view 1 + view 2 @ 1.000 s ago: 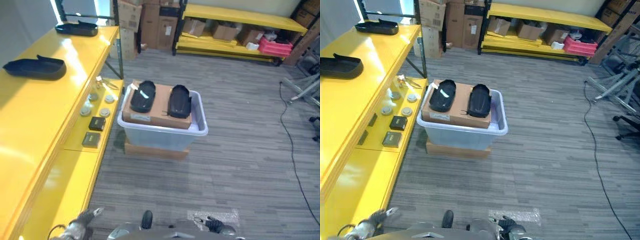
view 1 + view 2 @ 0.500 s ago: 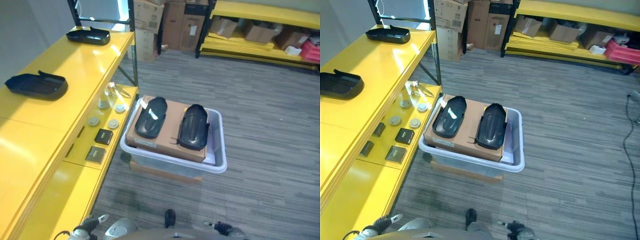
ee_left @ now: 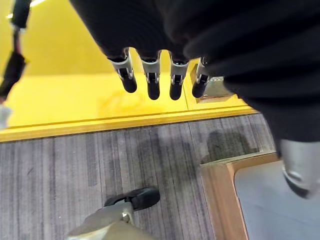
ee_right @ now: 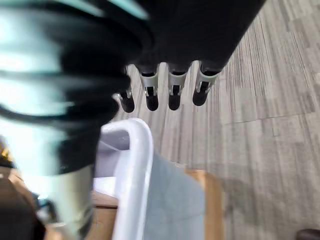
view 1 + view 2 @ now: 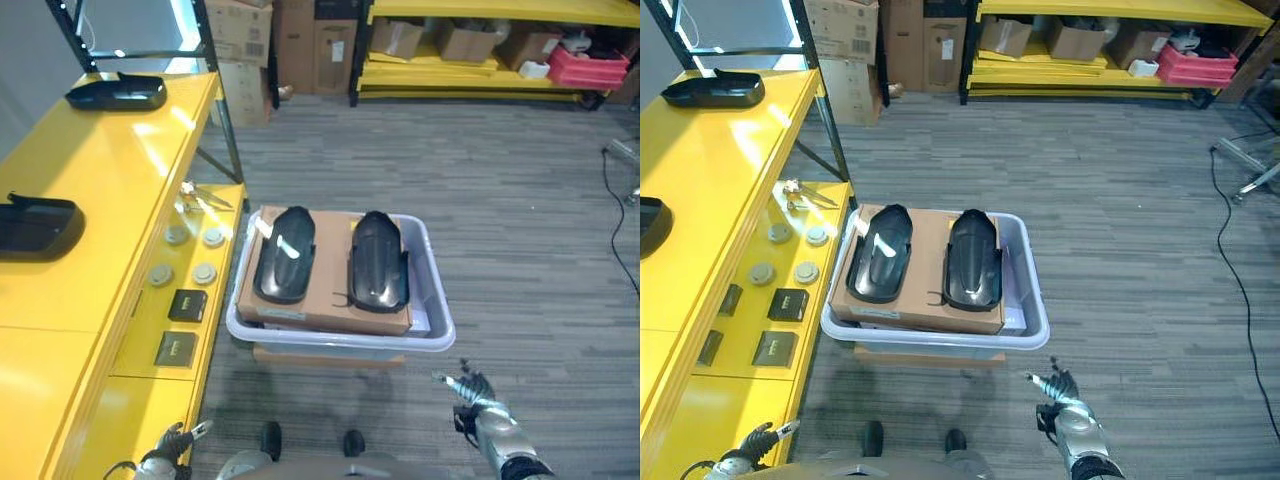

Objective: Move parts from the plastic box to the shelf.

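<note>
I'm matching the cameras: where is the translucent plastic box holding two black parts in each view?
Left eye view: translucent plastic box, mid-frame.
Right eye view: mid-frame too.
Left wrist view: probably the pale grey patch inside a brown edge.
Right wrist view: its pale rim, close up.
Shared landmark: grey plank floor.

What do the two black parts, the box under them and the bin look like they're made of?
The two black parts look like moulded plastic with a glossy finish: smooth curved shells that catch highlights. The flat box beneath them looks like brown corrugated cardboard, matte, with a label on its edge. The bin seems to be translucent whitish plastic, with a rounded rim and contents showing faintly through its wall.
</note>
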`<state>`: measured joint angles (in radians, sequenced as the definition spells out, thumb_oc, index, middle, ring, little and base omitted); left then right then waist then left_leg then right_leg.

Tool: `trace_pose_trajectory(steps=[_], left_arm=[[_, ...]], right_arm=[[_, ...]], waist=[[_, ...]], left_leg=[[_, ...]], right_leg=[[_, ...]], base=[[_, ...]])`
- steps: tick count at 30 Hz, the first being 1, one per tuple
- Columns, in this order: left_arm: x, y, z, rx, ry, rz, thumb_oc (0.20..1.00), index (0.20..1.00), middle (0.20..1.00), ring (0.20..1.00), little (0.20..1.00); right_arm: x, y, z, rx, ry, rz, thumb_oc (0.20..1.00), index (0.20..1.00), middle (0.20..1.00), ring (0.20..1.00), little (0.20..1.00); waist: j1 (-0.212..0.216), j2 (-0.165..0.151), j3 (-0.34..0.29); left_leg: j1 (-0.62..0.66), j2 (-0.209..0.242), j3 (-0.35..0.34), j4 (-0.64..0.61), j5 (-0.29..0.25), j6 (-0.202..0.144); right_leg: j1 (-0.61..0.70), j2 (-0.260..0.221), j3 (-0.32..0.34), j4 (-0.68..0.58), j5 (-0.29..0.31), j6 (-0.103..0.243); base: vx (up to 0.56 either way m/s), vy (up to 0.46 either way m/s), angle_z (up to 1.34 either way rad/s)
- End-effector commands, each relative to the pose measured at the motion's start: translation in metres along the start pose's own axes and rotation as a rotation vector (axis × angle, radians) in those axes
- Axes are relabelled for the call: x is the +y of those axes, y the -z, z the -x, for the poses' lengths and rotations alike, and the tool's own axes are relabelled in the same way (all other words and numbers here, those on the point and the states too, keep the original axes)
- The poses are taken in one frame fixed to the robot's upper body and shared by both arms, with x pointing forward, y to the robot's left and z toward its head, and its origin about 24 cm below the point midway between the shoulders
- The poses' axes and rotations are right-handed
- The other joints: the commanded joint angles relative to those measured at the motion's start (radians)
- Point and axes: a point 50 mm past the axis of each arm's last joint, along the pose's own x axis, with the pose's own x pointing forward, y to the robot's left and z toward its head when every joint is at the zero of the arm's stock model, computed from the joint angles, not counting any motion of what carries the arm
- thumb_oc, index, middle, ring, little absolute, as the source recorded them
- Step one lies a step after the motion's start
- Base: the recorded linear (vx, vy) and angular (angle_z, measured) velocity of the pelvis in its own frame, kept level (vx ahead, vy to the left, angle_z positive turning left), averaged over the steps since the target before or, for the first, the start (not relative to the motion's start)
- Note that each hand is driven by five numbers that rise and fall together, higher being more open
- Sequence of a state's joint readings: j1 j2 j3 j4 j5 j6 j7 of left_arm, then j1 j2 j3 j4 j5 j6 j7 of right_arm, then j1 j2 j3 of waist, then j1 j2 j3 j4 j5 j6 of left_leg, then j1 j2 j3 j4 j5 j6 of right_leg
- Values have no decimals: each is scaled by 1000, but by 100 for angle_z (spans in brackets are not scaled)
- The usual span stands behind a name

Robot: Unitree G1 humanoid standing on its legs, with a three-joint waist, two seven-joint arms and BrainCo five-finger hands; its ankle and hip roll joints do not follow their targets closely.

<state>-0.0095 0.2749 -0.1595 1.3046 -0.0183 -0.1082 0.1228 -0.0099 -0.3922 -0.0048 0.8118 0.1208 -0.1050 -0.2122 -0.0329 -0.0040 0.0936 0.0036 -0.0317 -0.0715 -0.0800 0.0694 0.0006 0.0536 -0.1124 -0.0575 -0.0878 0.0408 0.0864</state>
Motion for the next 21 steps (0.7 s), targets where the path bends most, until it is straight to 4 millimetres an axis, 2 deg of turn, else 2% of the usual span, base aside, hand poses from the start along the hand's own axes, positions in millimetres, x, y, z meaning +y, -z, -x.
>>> trace_pose_trajectory(steps=[1,2,3,4,6,7,8,9,10,11,12,13,16,21], left_arm=[[1,-3,-1,5,-40,-4,1000,1000,1000,1000,1000],[-3,-4,-1,-3,-33,-11,1000,1000,1000,1000,1000],[-8,-8,-1,-16,-24,-23,1000,1000,1000,1000,1000],[-8,-8,-1,-16,-24,-23,1000,1000,1000,1000,1000],[-13,-14,-1,-42,-7,-57,1000,1000,1000,1000,1000],[-15,-18,-1,-59,2,-86,1000,1000,1000,1000,1000],[-15,-18,-1,-59,2,-86,1000,1000,1000,1000,1000],[-16,-22,-2,-70,9,-124,1000,1000,1000,1000,1000],[-14,-27,-3,-85,1,-162,1000,1000,1000,1000,1000],[-10,-31,-4,-92,-12,-168,1000,1000,1000,1000,1000],[-3,-36,-5,-94,-47,-144,1000,1000,1000,1000,1000],[-3,-37,-5,-95,-47,-141,1000,1000,1000,1000,1000],[4,-38,-6,-83,-85,-55,1000,1000,1000,1000,1000],[-5,-44,-6,-102,-70,-81,1000,1000,1000,1000,1000]], right_arm=[[-32,-45,-7,-213,192,42,1000,1000,1000,1000,1000],[-35,-54,-7,-252,216,39,1000,1000,1000,1000,1000],[-42,-75,-9,-326,261,20,1000,1000,1000,1000,1000],[-42,-75,-9,-326,262,20,1000,1000,1000,1000,1000],[-48,-98,-15,-379,297,-9,1000,1000,1000,1000,1000],[-46,-122,-15,-453,298,3,1000,1000,1000,1000,1000],[-46,-122,-15,-453,298,3,1000,1000,1000,1000,1000],[-49,-143,-17,-507,307,23,1000,1000,1000,1000,1000],[-45,-175,-21,-573,321,9,1000,1000,1000,1000,1000],[-44,-195,-20,-618,327,17,1000,1000,1000,1000,1000],[-45,-228,-18,-698,346,88,1000,1000,1000,1000,1000],[-45,-229,-18,-700,346,88,1000,1000,1000,1000,1000],[-48,-260,-16,-747,380,117,1000,1000,1000,1000,1000],[-63,-277,-23,-692,461,219,1000,1000,1000,1000,1000]], waist=[[31,17,8],[32,19,11],[34,19,16],[34,19,16],[43,18,27],[48,18,36],[48,18,36],[53,14,49],[68,9,75],[75,7,90],[90,0,112],[88,0,112],[106,-3,140],[121,3,176]], left_leg=[[21,65,-32,-1,-92,-23],[27,69,-33,-4,-99,-23],[20,68,-35,-7,-96,-23],[19,68,-35,-7,-96,-23],[2,68,-41,-7,-90,-24],[-16,68,-42,-7,-83,-25],[-17,68,-43,-7,-83,-25],[-38,68,-46,-7,-76,-26],[-77,65,-51,-7,-63,-28],[-104,63,-56,-7,-53,-30],[-147,62,-64,-7,-36,-35],[-150,62,-64,-7,-36,-35],[-196,59,-79,-7,-13,-43],[-262,43,-101,-7,15,-55]], right_leg=[[-49,-57,-3,21,3,78],[-42,-55,-6,14,-1,80],[-46,-56,-8,9,1,82],[-47,-56,-8,9,1,82],[-62,-57,-13,5,6,85],[-78,-57,-15,4,10,86],[-79,-57,-15,4,10,86],[-98,-56,-14,3,17,86],[-131,-54,-16,1,28,86],[-155,-52,-16,1,35,86],[-194,-48,-17,1,47,84],[-197,-48,-18,1,48,84],[-231,-46,-27,1,58,83],[-273,-52,-46,1,72,86]], base=[[53,24,-11],[66,29,-8],[50,6,-6],[-1,5,-4],[-60,1,-6],[-68,1,-3],[-101,-8,2],[-170,-16,12],[-243,-16,14],[-282,-21,3],[-167,-12,1],[-124,-13,4],[-52,-1,10],[-60,18,26]])
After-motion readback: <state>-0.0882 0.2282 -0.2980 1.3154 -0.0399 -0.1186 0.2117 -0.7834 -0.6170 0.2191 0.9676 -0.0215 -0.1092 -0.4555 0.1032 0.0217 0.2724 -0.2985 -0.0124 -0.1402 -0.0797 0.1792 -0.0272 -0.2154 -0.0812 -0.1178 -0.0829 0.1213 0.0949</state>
